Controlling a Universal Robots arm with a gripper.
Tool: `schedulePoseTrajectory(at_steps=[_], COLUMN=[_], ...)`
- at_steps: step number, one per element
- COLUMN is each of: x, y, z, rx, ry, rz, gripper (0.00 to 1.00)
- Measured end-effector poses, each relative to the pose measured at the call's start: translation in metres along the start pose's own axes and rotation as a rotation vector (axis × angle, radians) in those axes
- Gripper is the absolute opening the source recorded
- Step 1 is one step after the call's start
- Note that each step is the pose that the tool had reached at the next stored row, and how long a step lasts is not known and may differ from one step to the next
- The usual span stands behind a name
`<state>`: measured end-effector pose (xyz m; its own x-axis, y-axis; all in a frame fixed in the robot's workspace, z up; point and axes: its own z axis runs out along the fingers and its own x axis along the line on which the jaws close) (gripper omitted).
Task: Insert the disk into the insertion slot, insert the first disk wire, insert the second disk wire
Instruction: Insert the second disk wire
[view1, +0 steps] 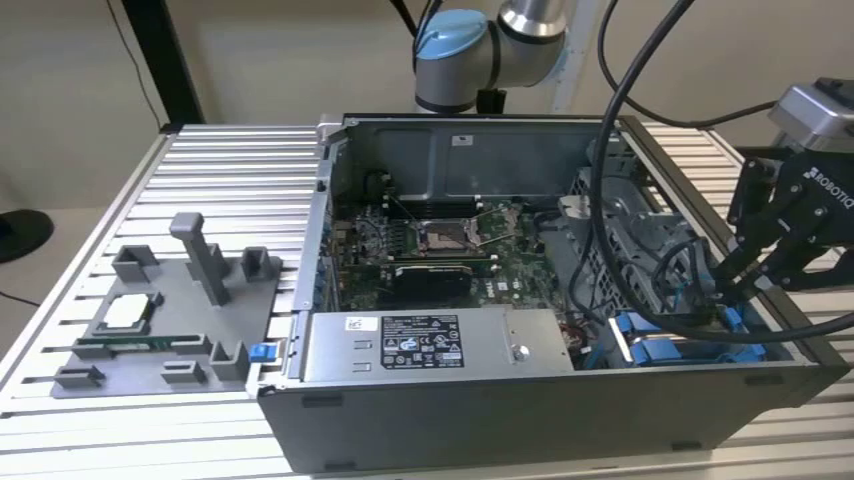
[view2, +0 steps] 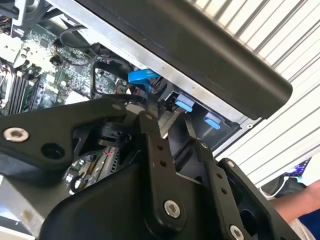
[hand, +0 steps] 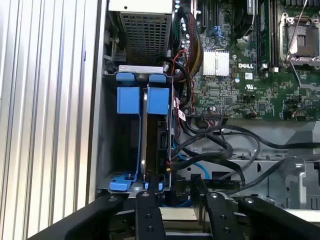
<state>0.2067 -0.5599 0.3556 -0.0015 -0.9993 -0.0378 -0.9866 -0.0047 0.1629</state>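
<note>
At the exterior view's left, on the slatted bench (view1: 227, 160): a grey moulded fixture tray (view1: 160, 320), well apart from the work. In the middle, an open computer case (view1: 534, 430), with the motherboard (view1: 441, 240) bared and a grey power-supply box (view1: 441, 345) along the near wall. Toward the lower right of the exterior view, the insertion slot (view1: 661, 352), marked by blue tabs in the case's corner. At the exterior view's right, the gripper (view1: 731, 285), angled down into the case just above that corner, amid thick black cables (view1: 603, 150).

In the first wrist view, the disk (hand: 155, 142) seen edge-on, standing inside the insertion slot (hand: 111, 150) with its blue carrier against the rails. By that, the first step judged done. Gripper (hand: 172, 190) just beside the disk's near end, close to loose black wires (hand: 220, 148) and a blue wire (hand: 197, 166). The jaws are released, with no wire held; cannot tell whether any wire is already plugged into the disk.

Probably the first-wire step in hand. Calls for a fine line-up of plug to the socket at the disk's end, square and gentle, with care not to snag neighbouring cables or nudge the carrier.
</note>
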Motion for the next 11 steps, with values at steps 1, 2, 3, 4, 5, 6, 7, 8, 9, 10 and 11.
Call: schedulePoseTrajectory(at_steps=[1, 2, 3, 4, 5, 6, 7, 8, 9, 10, 11], x=[0.0, 0.0, 0.0, 0.0, 0.0, 0.0, 0.0, 0.0, 0.0, 0.0, 0.0], y=[-0.0002, -0.0003, -0.0003, -0.0005, -0.0005, -0.0006, -0.0006, -0.0006, -0.0007, -0.0007, -0.0007], z=[0.0001, 0.0002, 0.0003, 0.0004, 0.0004, 0.0005, 0.0006, 0.0006, 0.0006, 0.0006, 0.0006], rx=[0.0, 0.0, 0.0, 0.0, 0.0, 0.0, 0.0, 0.0, 0.0, 0.0, 0.0], ry=[-0.0001, 0.0, -0.0002, -0.0001, -0.0001, -0.0001, -0.0002, -0.0002, -0.0002, -0.0002, -0.0002], rz=[0.0, 0.0, 0.0, 0.0, 0.0, 0.0, 0.0, 0.0, 0.0, 0.0, 0.0], gripper=[1.0, 1.0, 1.0, 1.0, 1.0, 1.0, 1.0, 1.0, 1.0, 1.0, 1.0])
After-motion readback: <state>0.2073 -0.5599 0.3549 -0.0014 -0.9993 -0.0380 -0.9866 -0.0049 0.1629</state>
